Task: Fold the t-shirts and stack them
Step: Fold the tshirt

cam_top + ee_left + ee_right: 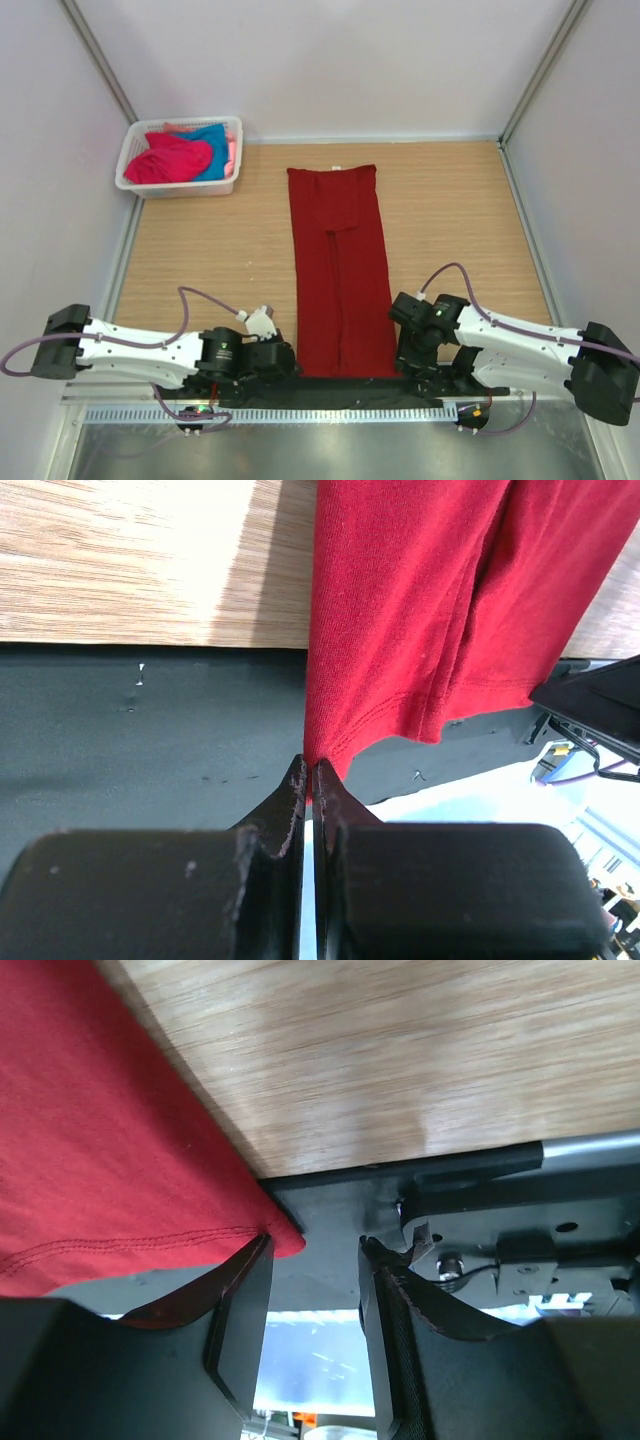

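Two near hem corners of the red t-shirt (338,260) are your fold handles: L gripper (308,772) pinches one shut, R gripper (315,1250) sits half open at the other, no grip.

Legible text, numbers, brands and signs: none can be read in any view.

Item noted: one small white neck label (337,167) on the dark red t-shirt (340,270). It sits at the collar end, towards the far edge of the worktop (450,220), and is too small for any print on it to be made out.

Item noted: a few small white specks (140,673) on the black strip (150,740) along the near edge of the worktop, seen in the left wrist view. They form no recognisable characters.
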Available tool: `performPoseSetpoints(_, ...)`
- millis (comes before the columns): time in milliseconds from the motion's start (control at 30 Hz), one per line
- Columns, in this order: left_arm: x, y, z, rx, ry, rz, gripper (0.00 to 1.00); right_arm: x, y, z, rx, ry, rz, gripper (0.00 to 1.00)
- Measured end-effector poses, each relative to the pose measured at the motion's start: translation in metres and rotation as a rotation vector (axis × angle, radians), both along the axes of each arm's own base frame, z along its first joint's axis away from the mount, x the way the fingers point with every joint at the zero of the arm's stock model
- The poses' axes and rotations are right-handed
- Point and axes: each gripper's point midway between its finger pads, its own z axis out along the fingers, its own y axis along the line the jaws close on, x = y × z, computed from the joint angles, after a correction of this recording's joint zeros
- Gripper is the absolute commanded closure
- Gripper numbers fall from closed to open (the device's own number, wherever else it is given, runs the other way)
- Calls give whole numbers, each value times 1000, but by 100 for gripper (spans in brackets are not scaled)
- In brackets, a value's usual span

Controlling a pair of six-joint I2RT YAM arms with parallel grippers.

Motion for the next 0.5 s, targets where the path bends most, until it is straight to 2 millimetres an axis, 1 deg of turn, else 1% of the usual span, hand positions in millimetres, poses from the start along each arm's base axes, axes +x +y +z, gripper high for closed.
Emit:
performPoseSetpoints(67, 0, 0, -1, 3, -1, -2, 100, -2, -1, -4, -4, -3, -1, 54)
performPoseSetpoints(167, 0, 1, -2, 10, -1, -2, 100, 2, 4, -4, 12, -23, -8, 55)
performPoseSetpoints(300, 0, 2, -6, 28, 0, -2, 100, 8, 10, -5, 34, -49, -13, 59)
performPoseSetpoints(467, -1, 3, -10, 48, 4, -3, 100, 10, 13, -6, 46, -57, -15, 64)
performPoseSetpoints(500, -1, 3, -11, 50, 5, -3, 100, 10, 13, -6, 48, -58, -16, 68)
